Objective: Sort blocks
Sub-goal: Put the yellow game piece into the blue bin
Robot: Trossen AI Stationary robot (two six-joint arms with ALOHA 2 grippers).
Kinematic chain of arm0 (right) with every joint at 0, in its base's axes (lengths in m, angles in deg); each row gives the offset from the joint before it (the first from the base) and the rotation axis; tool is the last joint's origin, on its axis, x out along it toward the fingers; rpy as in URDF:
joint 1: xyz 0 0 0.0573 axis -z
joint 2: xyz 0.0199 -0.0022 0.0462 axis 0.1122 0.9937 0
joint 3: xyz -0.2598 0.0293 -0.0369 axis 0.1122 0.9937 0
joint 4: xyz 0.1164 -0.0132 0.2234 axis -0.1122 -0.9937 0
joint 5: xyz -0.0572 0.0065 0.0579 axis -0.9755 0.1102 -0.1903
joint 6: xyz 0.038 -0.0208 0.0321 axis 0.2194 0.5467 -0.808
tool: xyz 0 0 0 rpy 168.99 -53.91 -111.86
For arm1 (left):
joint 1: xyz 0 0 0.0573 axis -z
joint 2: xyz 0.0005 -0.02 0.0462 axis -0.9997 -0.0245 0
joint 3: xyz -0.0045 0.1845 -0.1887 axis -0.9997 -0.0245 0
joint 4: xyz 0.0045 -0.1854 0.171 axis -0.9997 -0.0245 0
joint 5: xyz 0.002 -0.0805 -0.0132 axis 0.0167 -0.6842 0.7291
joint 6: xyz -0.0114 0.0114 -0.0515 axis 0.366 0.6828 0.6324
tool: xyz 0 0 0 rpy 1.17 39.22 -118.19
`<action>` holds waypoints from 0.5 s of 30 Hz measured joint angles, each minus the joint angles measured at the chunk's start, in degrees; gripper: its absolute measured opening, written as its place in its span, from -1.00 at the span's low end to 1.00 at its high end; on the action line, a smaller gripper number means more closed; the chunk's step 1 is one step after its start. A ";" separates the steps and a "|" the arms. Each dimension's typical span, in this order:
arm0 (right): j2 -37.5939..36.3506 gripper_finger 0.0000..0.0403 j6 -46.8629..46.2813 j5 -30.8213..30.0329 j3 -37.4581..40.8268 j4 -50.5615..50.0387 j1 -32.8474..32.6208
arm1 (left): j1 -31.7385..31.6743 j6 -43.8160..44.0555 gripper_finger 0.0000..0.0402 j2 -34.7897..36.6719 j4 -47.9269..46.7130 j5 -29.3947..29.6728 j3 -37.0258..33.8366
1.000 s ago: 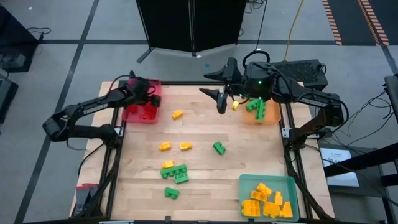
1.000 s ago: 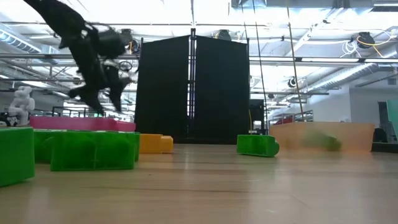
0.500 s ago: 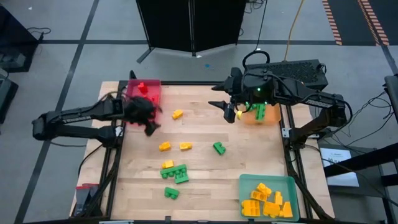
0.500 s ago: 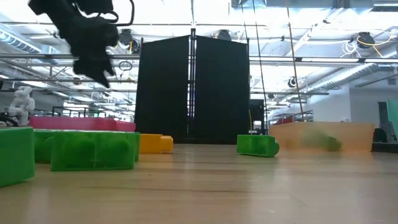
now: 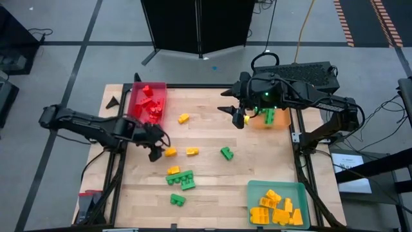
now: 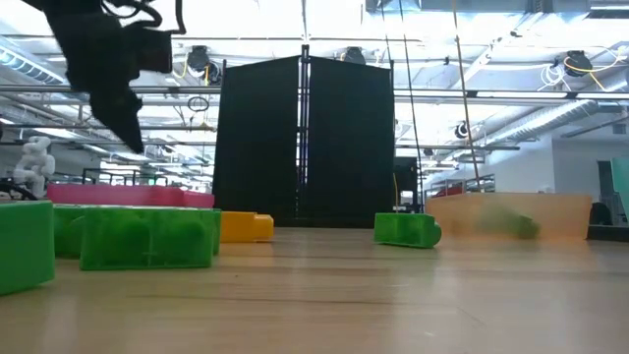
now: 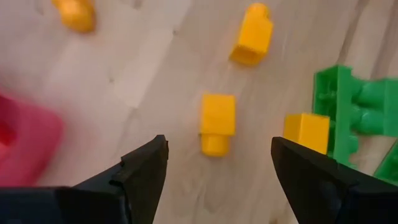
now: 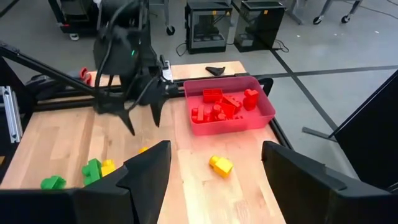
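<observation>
Loose blocks lie on the wooden table: yellow ones (image 5: 170,152), (image 5: 192,151), (image 5: 184,118), (image 5: 173,171) and green ones (image 5: 226,153), (image 5: 181,179), (image 5: 177,200). My left gripper (image 5: 156,152) hovers open above the table, just left of a yellow block (image 7: 217,123), which shows between its fingers in the left wrist view. In the low view the left gripper (image 6: 126,133) hangs well above the wood. My right gripper (image 5: 233,116) is open and empty, beside the orange tray (image 5: 278,124) that holds green blocks (image 5: 269,115).
The red tray (image 5: 136,117), at the far left, holds red blocks. The teal tray (image 5: 254,191), at the near right, holds yellow blocks. A green cluster (image 6: 147,236) stands close to the low camera. Bare wood lies between the loose blocks and the teal tray.
My left gripper has swung away from above the red tray toward the table's near edge and middle, coming down beside the yellow block. My right gripper has shifted slightly toward the near edge and turned, then kept still. No block has moved.
</observation>
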 joint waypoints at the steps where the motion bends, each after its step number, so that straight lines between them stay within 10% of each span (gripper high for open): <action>1: 0.00 0.23 -0.11 0.00 0.00 -0.02 0.02 | 0.86 0.62 0.43 -1.09 0.80 0.21 -0.53; 15: 0.00 0.23 -1.23 0.00 0.00 -1.76 0.02 | 4.32 -0.63 0.43 -16.80 10.54 3.85 -2.19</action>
